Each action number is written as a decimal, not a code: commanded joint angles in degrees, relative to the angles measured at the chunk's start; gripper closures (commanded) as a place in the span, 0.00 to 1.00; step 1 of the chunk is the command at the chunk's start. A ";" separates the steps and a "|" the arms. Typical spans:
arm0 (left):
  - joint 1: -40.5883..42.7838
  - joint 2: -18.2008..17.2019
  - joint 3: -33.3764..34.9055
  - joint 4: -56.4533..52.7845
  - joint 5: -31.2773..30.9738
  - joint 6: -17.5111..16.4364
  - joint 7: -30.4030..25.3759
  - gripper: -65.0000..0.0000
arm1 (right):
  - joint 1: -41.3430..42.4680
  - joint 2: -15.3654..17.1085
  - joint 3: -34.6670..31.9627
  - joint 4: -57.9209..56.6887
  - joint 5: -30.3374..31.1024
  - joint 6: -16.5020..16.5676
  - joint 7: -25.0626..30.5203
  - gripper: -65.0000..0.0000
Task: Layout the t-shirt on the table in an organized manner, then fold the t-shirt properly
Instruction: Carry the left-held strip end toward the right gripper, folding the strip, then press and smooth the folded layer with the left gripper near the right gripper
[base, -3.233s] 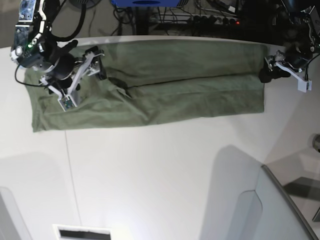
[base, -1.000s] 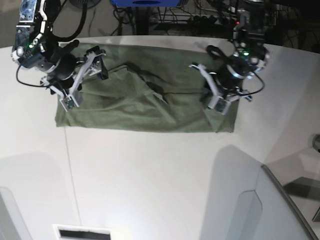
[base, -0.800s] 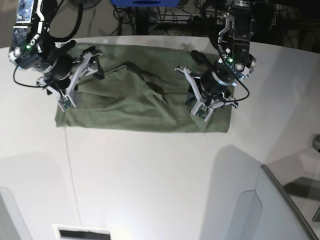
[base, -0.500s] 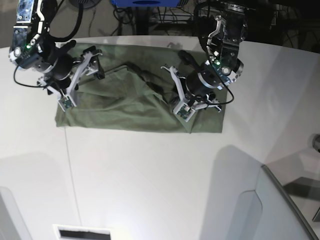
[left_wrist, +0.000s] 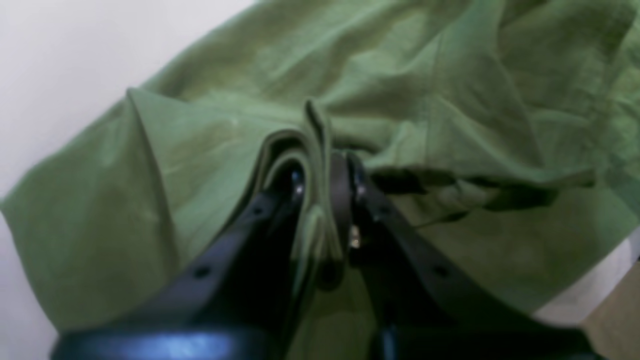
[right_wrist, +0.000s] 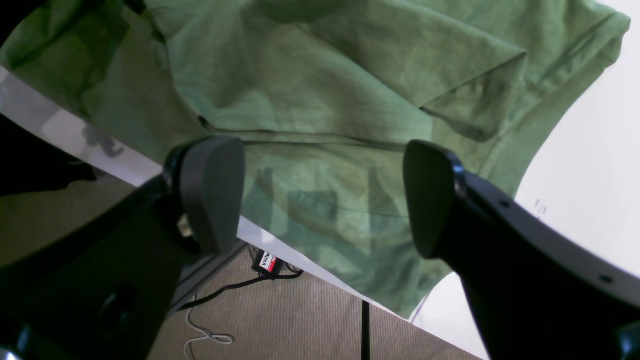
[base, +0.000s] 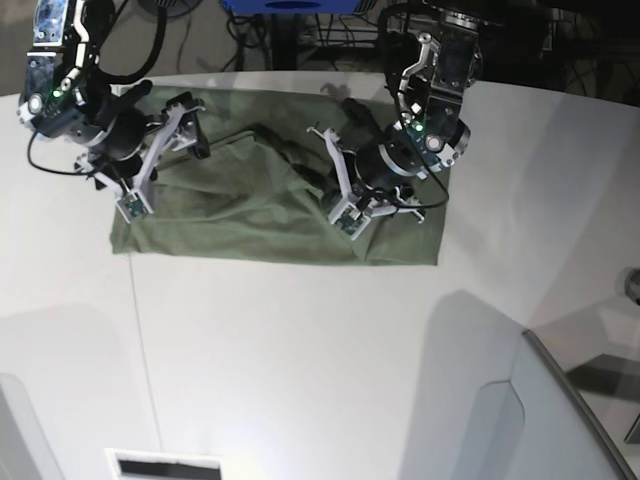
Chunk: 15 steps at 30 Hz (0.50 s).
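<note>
Left gripper (left_wrist: 320, 175) clamped on a bunched fold of t-shirt (base: 250, 215); right gripper (right_wrist: 322, 195) spread apart above the cloth, counter (base: 300, 350) beneath.

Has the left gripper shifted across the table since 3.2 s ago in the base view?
Yes. The left gripper, shut on the t-shirt, has travelled from the table's right edge leftward toward mid-table, dragging cloth along.
</note>
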 joint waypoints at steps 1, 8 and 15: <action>-0.77 0.18 0.63 0.15 -0.55 -0.11 -1.45 1.00 | 0.16 0.19 0.06 0.77 1.06 0.23 0.85 0.28; -2.18 0.18 3.53 -0.91 -0.55 -0.11 -1.36 1.00 | 0.16 0.19 0.06 0.77 1.06 0.23 0.85 0.28; -2.36 0.09 6.61 -0.73 -0.46 -0.11 -1.36 0.56 | 0.25 0.19 0.06 0.77 1.06 0.23 0.85 0.28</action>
